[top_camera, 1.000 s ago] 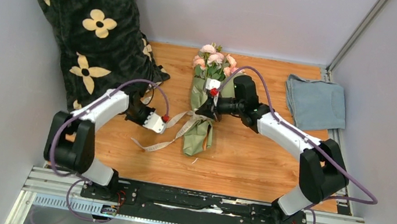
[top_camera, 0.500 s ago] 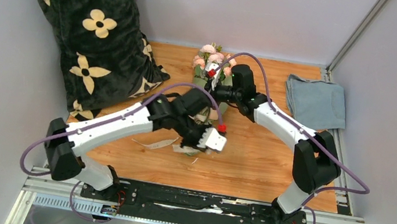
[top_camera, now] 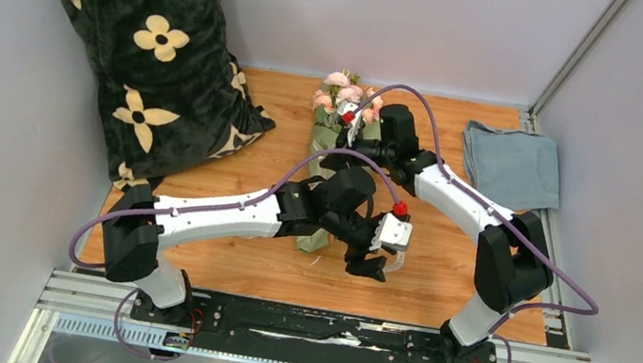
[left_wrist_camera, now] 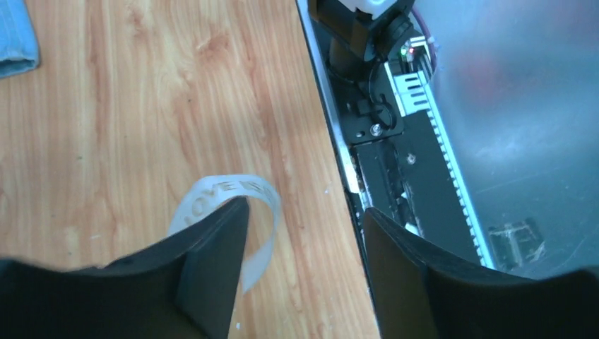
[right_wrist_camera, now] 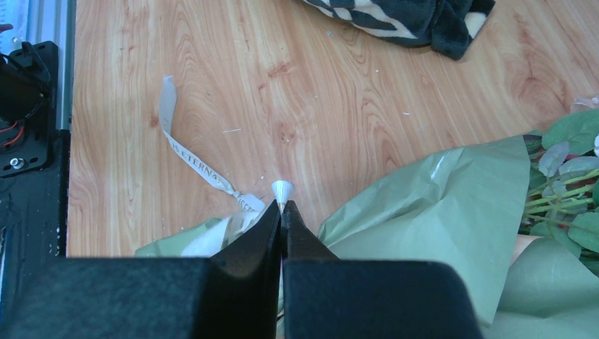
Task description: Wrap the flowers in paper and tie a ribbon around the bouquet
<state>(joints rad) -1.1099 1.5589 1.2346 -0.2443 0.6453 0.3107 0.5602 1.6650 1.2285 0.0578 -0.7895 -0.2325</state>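
Observation:
The bouquet lies mid-table, pink flowers (top_camera: 344, 92) at the far end, wrapped in sage-green paper (top_camera: 324, 139) (right_wrist_camera: 438, 212). My left arm reaches across its lower end. My left gripper (top_camera: 374, 263) (left_wrist_camera: 304, 219) stands open near the table's front edge. A loop of the cream ribbon (left_wrist_camera: 229, 191) is loose beyond the fingers, not clamped. My right gripper (top_camera: 336, 157) (right_wrist_camera: 282, 206) hovers over the wrapped stems, shut on the ribbon (right_wrist_camera: 282, 189), a small tuft of which pokes past the tips. A knotted ribbon tail (right_wrist_camera: 198, 161) trails over the wood.
A black plush blanket (top_camera: 147, 43) with cream flower prints fills the far left. A folded blue-grey cloth (top_camera: 512, 166) lies at the right by the wall. The metal rail (left_wrist_camera: 339, 141) and arm bases run along the near edge.
My left arm has swung from the table's left across the bouquet's lower end to the front right, and its jaws have opened. My right gripper has drawn back toward the blooms, still shut.

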